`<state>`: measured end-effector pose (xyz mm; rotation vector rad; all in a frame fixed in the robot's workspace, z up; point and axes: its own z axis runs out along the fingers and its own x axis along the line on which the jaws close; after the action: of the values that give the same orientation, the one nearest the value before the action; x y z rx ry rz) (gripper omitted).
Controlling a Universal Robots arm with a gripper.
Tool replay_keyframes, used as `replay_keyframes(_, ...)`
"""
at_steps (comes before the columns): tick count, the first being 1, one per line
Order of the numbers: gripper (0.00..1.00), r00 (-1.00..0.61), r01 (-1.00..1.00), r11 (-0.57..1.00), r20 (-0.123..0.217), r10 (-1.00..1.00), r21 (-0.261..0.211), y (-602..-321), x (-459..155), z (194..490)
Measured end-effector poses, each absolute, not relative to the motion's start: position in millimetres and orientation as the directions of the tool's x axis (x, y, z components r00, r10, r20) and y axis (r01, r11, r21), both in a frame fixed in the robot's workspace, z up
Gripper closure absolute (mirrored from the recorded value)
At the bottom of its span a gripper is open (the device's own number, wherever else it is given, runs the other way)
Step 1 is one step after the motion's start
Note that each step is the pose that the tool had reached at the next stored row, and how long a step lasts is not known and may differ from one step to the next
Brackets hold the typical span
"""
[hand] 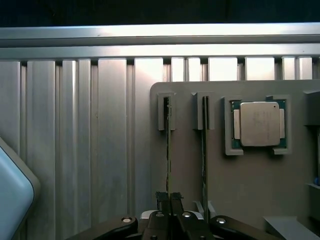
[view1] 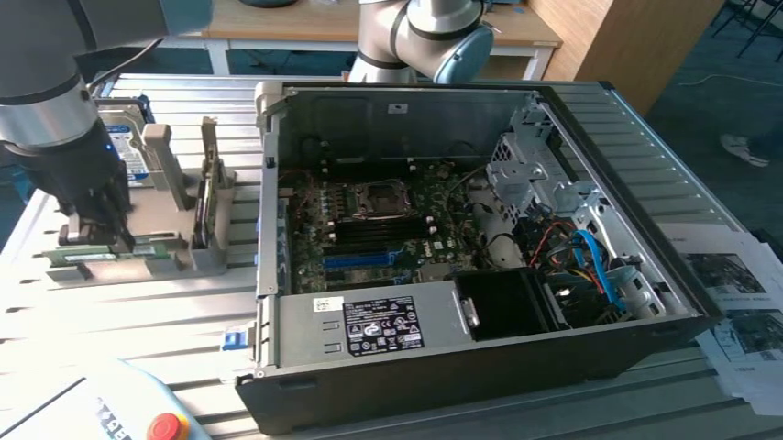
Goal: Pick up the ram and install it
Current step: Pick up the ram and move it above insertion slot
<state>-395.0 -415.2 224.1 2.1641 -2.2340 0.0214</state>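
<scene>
Hand pinches the ram, which stands on edge in the grey holder's slot nearest its rim, on the counter, a second stick just beside it. Light and stiff, I judge, yet fragile (thin board, small parts); gripping the flat faces along the upper edge suits it. It looks green, long, narrow. Beyond sits the open computer case.

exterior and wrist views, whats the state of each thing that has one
gripper: shut on the ram, low at the holder
ram: on edge in its holder slot, not lifted out
second stick: on edge in the next slot, untouched
cpu: lying flat in the holder's recess
pc case: on its side, panel off, motherboard exposed
</scene>
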Motion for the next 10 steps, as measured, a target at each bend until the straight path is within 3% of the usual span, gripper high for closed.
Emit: replay_keyframes(10, 0.88, -0.032, -0.999, 0.032, 0.032, -0.999, 0.012, -415.2, -395.0, 234.2)
